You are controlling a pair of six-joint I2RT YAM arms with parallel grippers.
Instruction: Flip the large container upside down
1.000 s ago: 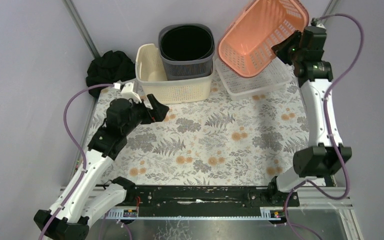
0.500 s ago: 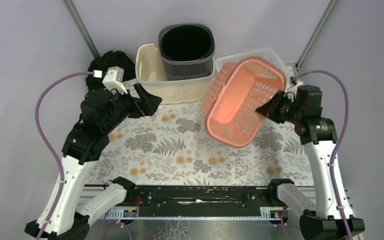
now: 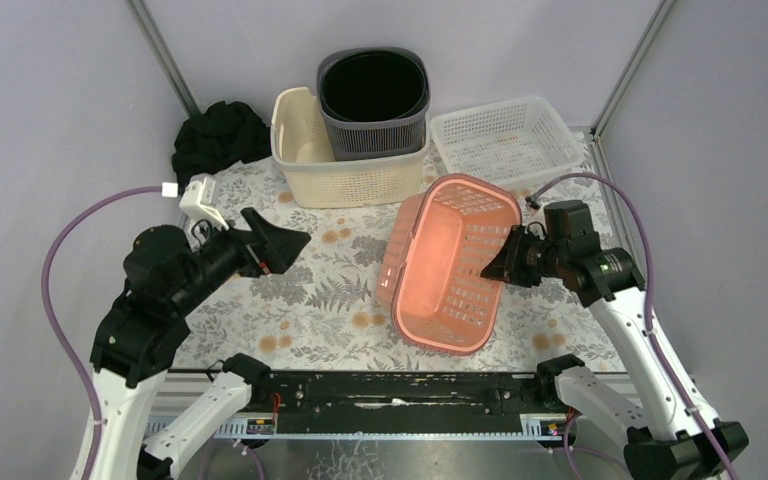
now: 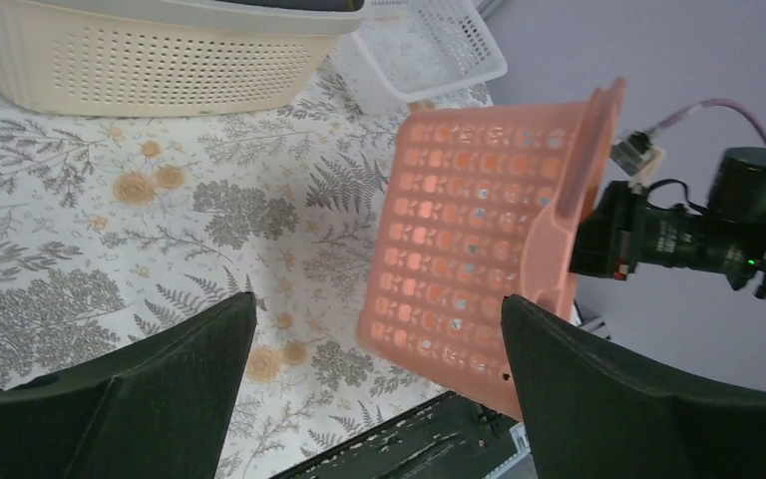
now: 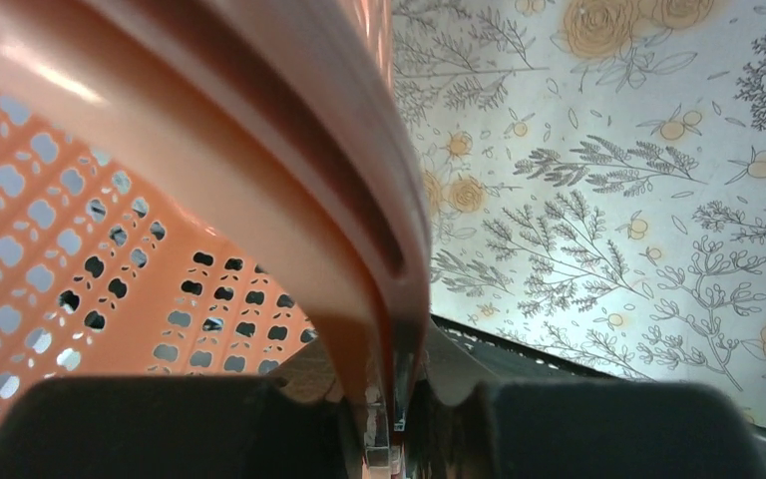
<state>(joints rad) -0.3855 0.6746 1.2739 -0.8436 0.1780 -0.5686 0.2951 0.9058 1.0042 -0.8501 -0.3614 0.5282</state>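
Left gripper [image 3: 285, 240] hovers empty with fingers spread over the floral-print tablecloth [image 3: 340, 290], the large pink perforated plastic basket [image 3: 450, 265] is tipped sideways mid-table, rim pinched by the right gripper [image 3: 495, 268]: best roll the wrist until the opening faces down, then set the rim flat.

Grey bin [image 3: 375, 135] in cream basket [image 3: 350, 182] (white basket [image 3: 500, 146] beside).

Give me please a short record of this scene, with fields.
pink basket: tilted, inside visible from above, not yet upside down
right fingers: shut on pink basket rim
left fingers: open, empty, above the table
grey bin: inside cream basket, at back
white basket: back right, empty
black cloth: back left corner
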